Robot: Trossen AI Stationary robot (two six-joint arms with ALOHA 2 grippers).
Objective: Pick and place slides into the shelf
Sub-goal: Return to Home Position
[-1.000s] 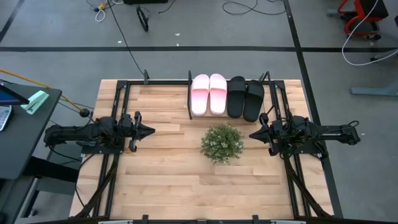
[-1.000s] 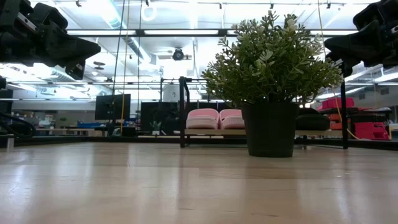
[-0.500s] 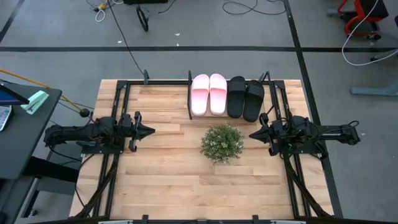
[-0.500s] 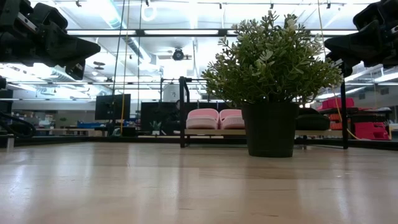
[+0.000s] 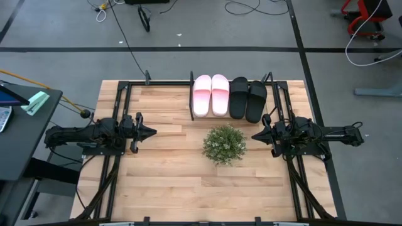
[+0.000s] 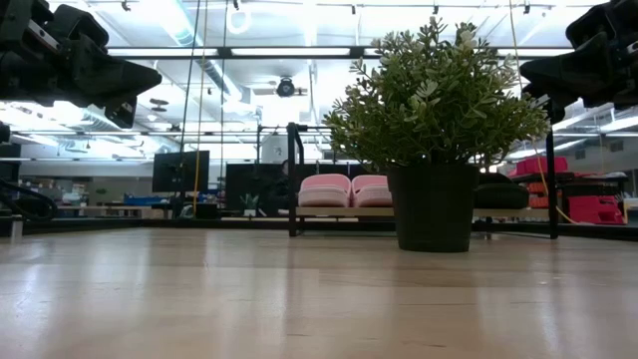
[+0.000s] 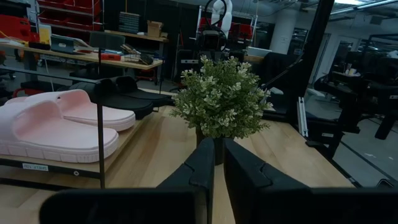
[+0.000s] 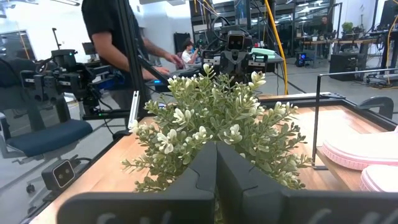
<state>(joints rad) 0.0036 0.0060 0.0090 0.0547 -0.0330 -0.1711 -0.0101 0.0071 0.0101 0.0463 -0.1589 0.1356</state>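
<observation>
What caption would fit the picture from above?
Two pink slides and two black slides line the shelf, a plant in front, left gripper and right gripper parked apart.

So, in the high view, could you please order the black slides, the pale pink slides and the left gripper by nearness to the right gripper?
1. Black wide-strap slides, right end of the black metal shelf, nearest the right gripper.
2. Pale pink slides, shelf's left end.
3. Left gripper, table's left side.

The right end effector [image 8: 216,152], fingers pressed together, faces the green plant [image 8: 211,115], with pink slides [image 8: 364,152] near it.
</observation>
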